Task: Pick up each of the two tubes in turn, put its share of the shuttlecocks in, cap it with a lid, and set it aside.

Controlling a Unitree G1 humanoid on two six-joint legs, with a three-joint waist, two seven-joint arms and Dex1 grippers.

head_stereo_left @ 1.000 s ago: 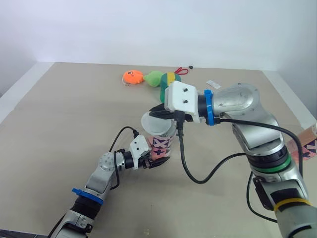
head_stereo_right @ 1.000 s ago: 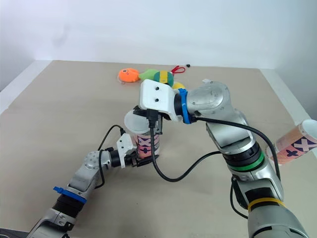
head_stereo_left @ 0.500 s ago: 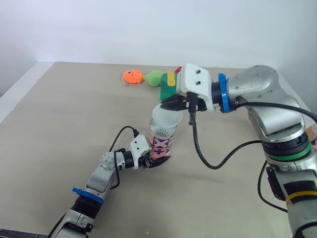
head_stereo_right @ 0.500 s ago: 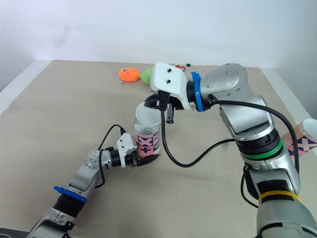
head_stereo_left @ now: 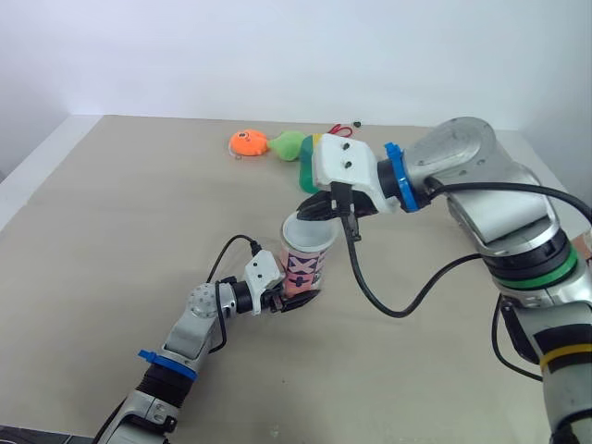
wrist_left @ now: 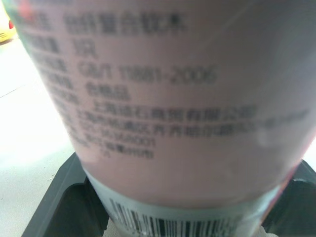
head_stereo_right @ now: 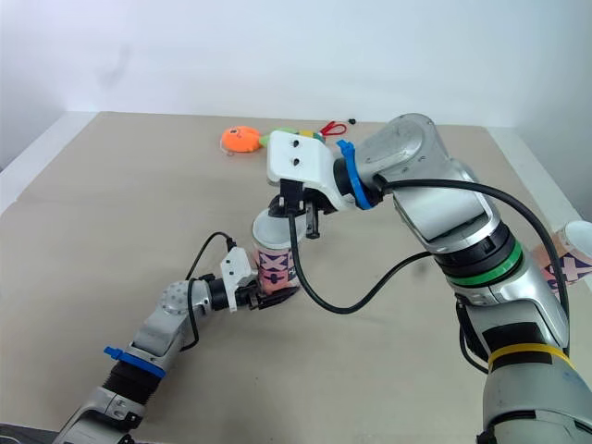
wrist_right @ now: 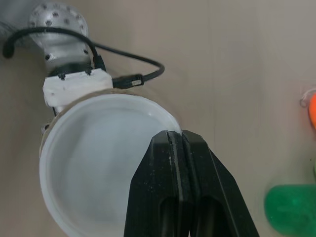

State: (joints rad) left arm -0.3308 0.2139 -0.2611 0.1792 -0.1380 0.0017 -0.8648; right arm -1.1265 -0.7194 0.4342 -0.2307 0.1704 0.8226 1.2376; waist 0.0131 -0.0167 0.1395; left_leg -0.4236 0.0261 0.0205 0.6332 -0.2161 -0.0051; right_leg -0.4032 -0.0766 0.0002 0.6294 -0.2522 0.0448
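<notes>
The tube stands upright on the worktop with the left pincer clenched around its base, while just above it the right pincer pinches the rim of the lid at the tube's mouth.

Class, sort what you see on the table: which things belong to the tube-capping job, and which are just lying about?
Job in hand:
tube, held by the left gripper
lid, pinched by the right gripper at the tube's top
second tube, at the right edge

Lying about:
orange toy
green toy
red item
</notes>
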